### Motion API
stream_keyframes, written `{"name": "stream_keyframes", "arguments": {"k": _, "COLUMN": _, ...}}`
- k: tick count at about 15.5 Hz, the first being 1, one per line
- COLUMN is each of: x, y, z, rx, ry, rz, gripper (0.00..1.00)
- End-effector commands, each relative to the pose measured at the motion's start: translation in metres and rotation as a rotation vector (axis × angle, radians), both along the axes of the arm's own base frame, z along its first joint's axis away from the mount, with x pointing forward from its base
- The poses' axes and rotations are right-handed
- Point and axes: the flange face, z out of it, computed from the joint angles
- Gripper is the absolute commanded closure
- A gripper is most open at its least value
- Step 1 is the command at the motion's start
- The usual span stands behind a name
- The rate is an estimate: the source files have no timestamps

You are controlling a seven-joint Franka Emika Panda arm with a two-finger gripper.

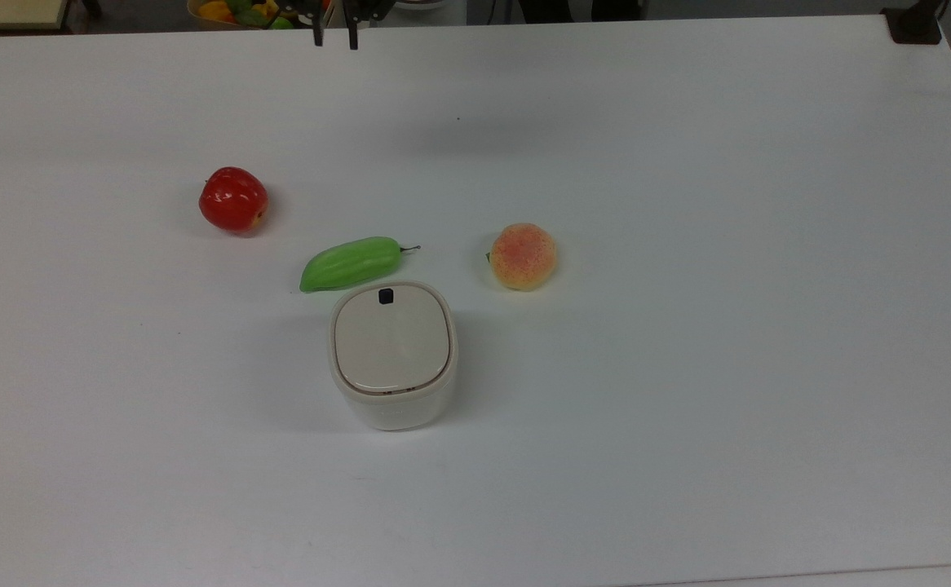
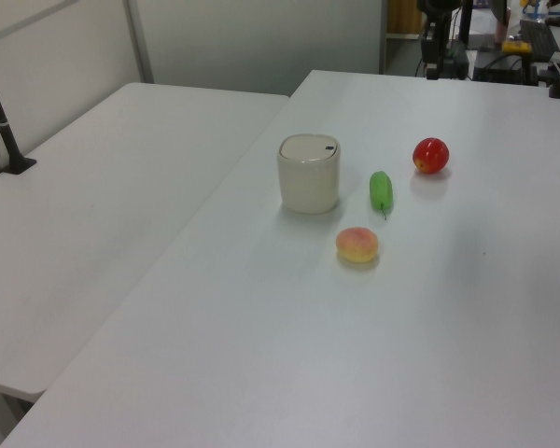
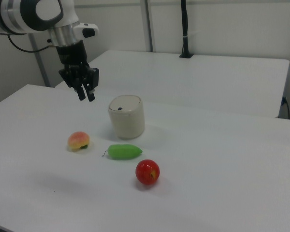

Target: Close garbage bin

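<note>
On the white counter (image 1: 687, 408) the bin (image 1: 392, 355) sits mid-surface with its lid down flat, just beside the green fruit (image 1: 351, 262), so the job looks done, which would explain the hand (image 3: 85, 94) hanging high, empty, fingers slightly parted.

A robotics lab, by the look of it: a broad white surface (image 1: 687, 244) with a second white table (image 2: 121, 187) beside it, plain partition walls (image 3: 222, 24), a black pole (image 3: 184, 29) clamped at a table edge, and a white robot arm (image 3: 34, 14) trailing cables.
</note>
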Motion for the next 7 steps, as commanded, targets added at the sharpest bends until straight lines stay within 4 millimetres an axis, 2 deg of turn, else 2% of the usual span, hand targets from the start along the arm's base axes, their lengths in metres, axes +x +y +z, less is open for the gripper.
{"name": "stream_keyframes", "arguments": {"k": 1, "x": -0.0094, "y": -0.0048, "z": 0.0014, "rx": -0.008, "ry": 0.003, "rz": 0.020, "gripper": 0.00}}
{"name": "stream_keyframes", "arguments": {"k": 7, "x": -0.0105, "y": -0.0041, "z": 0.0031, "rx": -0.008, "ry": 0.006, "rz": 0.018, "gripper": 0.00}}
